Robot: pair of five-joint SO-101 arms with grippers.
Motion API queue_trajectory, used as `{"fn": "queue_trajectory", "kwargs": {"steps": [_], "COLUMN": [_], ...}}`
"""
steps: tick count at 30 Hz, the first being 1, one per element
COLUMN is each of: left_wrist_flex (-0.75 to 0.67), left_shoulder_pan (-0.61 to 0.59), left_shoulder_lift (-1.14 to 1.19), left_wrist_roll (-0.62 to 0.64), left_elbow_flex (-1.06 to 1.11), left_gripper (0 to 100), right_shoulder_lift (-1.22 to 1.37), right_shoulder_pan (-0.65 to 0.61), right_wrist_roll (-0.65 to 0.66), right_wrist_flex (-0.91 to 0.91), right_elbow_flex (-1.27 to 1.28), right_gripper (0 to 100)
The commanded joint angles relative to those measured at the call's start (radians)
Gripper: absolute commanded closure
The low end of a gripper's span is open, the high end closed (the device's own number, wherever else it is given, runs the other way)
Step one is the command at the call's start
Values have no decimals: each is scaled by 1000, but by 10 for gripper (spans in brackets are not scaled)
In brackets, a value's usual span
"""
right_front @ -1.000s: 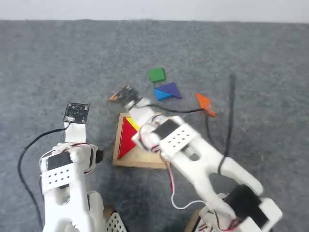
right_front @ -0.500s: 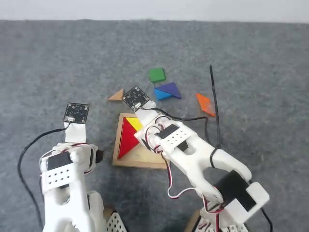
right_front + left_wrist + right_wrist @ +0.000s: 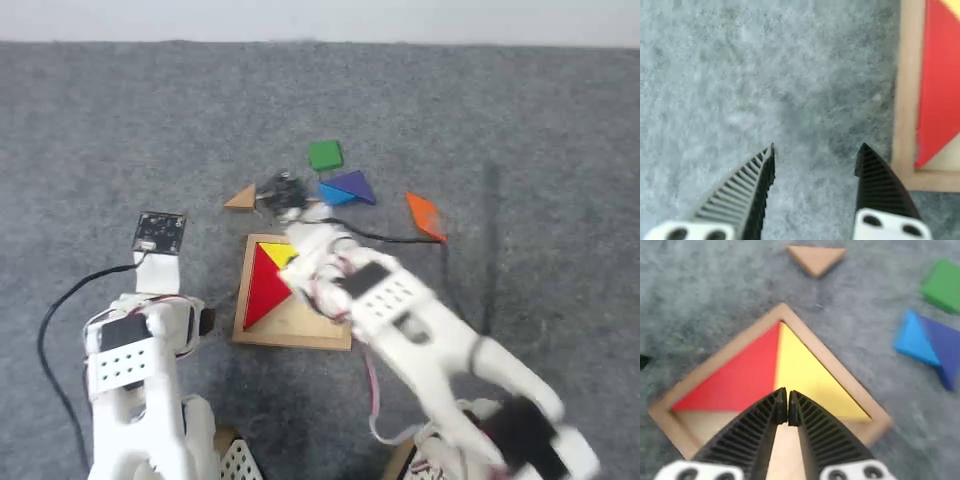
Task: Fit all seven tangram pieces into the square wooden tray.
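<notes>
The square wooden tray point(image 3: 300, 326) lies at the table's middle with a red triangle point(image 3: 262, 285) and a yellow triangle point(image 3: 281, 255) in it. My right arm point(image 3: 385, 292) stretches over the tray. Its gripper point(image 3: 788, 396) is shut and empty above the line where the red triangle point(image 3: 735, 382) meets the yellow triangle point(image 3: 805, 375). My left gripper point(image 3: 817, 150) is open over bare carpet beside the tray's rim point(image 3: 905, 90). Loose beyond the tray lie a tan triangle point(image 3: 240, 198), a green square point(image 3: 325, 155), a blue triangle point(image 3: 335, 194), a purple triangle point(image 3: 352, 184) and an orange parallelogram point(image 3: 423, 213).
Grey carpet covers the whole table. A black cable point(image 3: 400, 238) runs from the right arm toward the orange piece. The left arm point(image 3: 135, 355) stands at the tray's left with open carpet ahead of it.
The right arm has swung over the tray, with its elbow drifting right and its cable whipping about. The left arm and the pieces have stayed put.
</notes>
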Motion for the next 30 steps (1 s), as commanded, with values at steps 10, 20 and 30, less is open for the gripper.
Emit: {"fn": "queue_trajectory", "kwargs": {"steps": [10,20,30], "left_wrist_flex": [92,256,417], "left_shoulder_pan": [272,310,316], "left_shoulder_lift": [261,997,1404], "left_wrist_roll": [144,-2,-150], "left_elbow_flex": [-529,-1161,-1655], "left_gripper": [746,746,750], "right_shoulder_lift": [-341,-305,-305], "right_shoulder_pan": [182,179,179], "right_wrist_roll": [37,38,38], "right_wrist_flex": [42,39,39], "right_elbow_flex": [166,163,163], "right_gripper": [992,992,992]}}
